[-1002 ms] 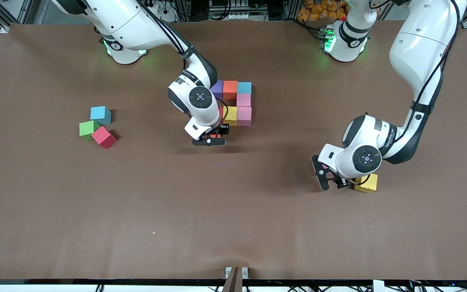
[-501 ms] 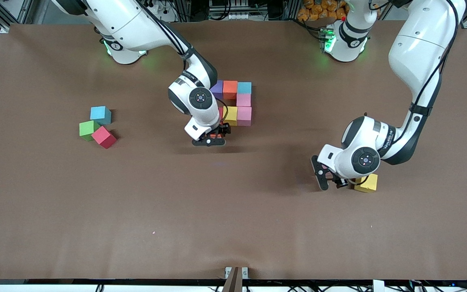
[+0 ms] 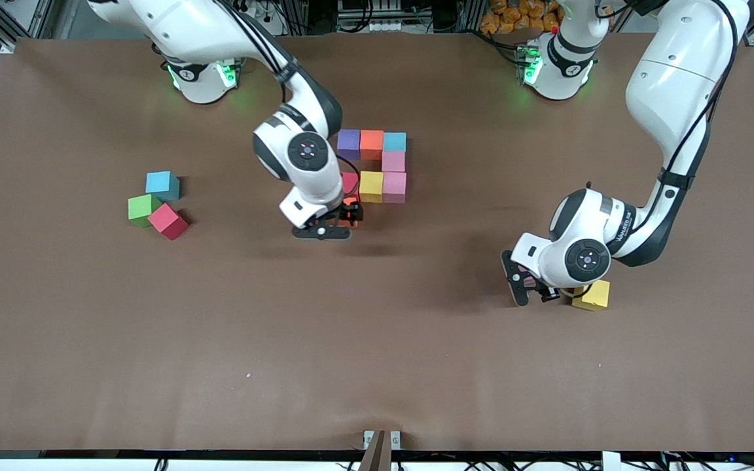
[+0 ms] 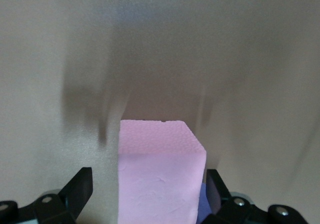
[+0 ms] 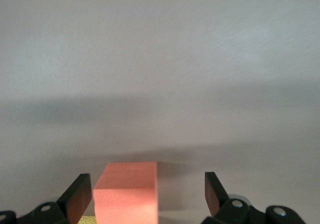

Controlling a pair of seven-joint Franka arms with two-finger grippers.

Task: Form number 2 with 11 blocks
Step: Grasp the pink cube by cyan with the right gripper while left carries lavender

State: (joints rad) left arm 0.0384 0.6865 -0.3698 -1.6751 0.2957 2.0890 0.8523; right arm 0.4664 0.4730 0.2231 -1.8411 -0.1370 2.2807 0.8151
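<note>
Eight blocks so far in number 2 (image 3: 372, 163) at bench (image 3: 377, 366) centre, newest orange cube (image 3: 351, 214) at its 7 o'clock corner. Right gripper (image 5: 147, 194) fingers apart above it, no grip. Left gripper (image 4: 150, 194) spread around pink cube (image 4: 161, 176), beside loose yellow cube (image 3: 592, 295). Foam looks light, squashy; pinch flat side faces mid-height, gently.

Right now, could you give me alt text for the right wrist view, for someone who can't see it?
An orange cube sits on the brown table below the open fingers of the right gripper, touching neither black fingertip. A soft shadow band crosses the tabletop above the cube.
</note>
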